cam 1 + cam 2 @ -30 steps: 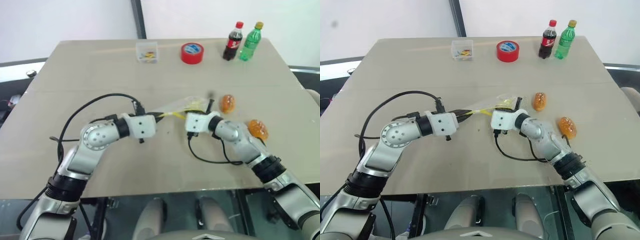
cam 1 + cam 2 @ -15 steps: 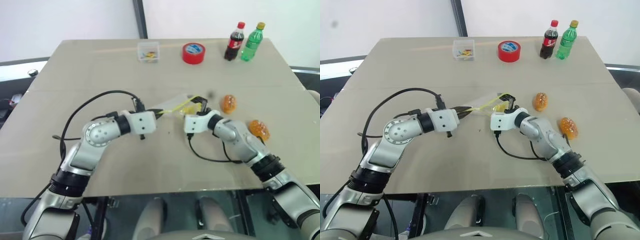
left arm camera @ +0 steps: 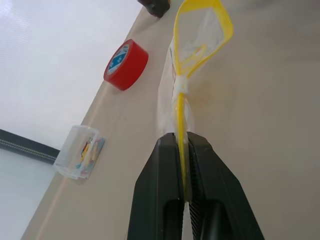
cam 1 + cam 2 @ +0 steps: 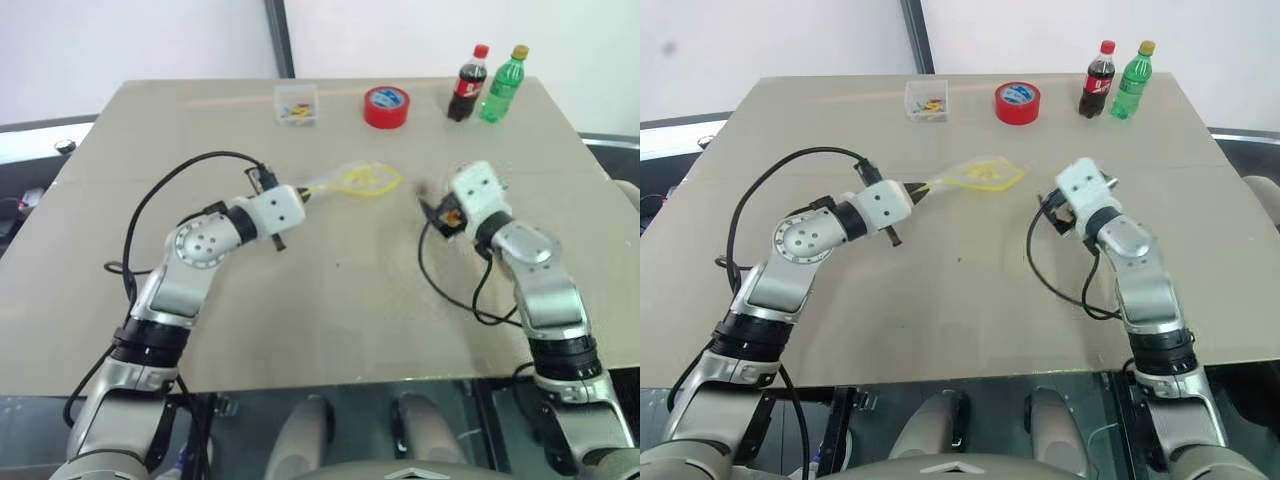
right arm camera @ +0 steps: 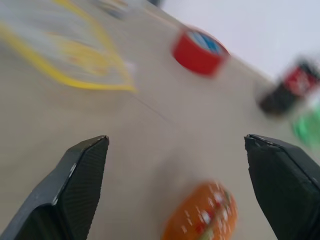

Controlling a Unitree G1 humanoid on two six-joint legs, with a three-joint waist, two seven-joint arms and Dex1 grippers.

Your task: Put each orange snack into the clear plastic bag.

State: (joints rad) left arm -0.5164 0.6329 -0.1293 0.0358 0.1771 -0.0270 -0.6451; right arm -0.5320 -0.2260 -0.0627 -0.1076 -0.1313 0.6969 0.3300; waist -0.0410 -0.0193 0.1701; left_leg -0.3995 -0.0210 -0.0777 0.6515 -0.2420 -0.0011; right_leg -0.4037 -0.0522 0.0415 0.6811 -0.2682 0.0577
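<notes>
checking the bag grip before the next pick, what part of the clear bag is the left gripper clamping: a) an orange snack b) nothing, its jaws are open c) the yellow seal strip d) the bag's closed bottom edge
c: in the left wrist view the left gripper has its jaws shut on the yellow seal strip of the clear plastic bag, whose mouth gapes open beyond.
</notes>
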